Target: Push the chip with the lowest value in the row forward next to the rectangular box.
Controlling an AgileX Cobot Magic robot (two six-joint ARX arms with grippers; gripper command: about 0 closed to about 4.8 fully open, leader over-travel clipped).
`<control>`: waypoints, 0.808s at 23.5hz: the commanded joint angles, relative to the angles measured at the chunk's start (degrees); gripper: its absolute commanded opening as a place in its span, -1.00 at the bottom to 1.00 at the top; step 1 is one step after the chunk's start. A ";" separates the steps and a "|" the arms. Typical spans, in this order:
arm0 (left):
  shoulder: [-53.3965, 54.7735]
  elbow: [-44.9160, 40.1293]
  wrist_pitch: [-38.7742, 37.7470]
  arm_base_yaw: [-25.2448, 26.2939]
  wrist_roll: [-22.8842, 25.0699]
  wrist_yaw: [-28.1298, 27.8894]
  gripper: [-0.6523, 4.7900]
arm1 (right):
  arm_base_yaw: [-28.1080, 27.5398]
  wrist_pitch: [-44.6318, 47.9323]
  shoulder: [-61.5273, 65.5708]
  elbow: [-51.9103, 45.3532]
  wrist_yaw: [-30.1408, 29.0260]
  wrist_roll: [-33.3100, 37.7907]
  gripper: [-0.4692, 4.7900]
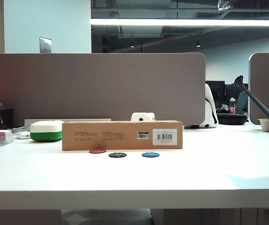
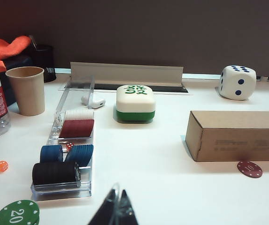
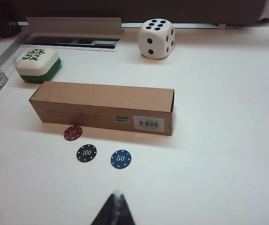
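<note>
The red chip [image 3: 73,133] is small, flat and round, with a white "10" in its middle and white marks round its rim. In the exterior view it lies left of and below the centre of the frame [image 1: 97,151], just in front of the long brown cardboard box [image 1: 122,135], near the box's left part; whether it touches the box I cannot tell. The black chip [image 3: 86,153] marked 100 and the blue chip [image 3: 120,159] marked 50 lie side by side a little farther from the box, apart from each other.

The box carries a white barcode label and a small green-white sticker on its front.

The left gripper [image 2: 116,210] shows at the bottom edge of its wrist view, fingertips drawn together, holding nothing. The right gripper [image 3: 116,209] is likewise closed and empty, over bare table [image 3: 219,164] on the near side of the chips.
</note>
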 commanded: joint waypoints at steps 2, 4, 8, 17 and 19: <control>0.02 0.04 0.50 0.00 0.24 0.20 -0.78 | 0.04 0.50 -0.04 0.13 0.35 0.13 -0.84; 0.02 0.04 0.50 0.00 0.24 0.20 -0.78 | 0.04 0.50 -0.04 0.13 0.35 0.13 -0.84; 0.02 0.04 0.50 0.00 0.24 0.20 -0.78 | 0.04 0.50 -0.04 0.13 0.35 0.13 -0.84; 0.02 0.04 0.50 0.00 0.24 0.20 -0.78 | 0.04 -0.04 -0.09 0.13 0.35 -0.94 -0.84; 0.02 0.04 0.50 0.00 0.24 0.20 -0.78 | -0.11 -1.53 -0.70 0.11 0.72 -1.29 -0.84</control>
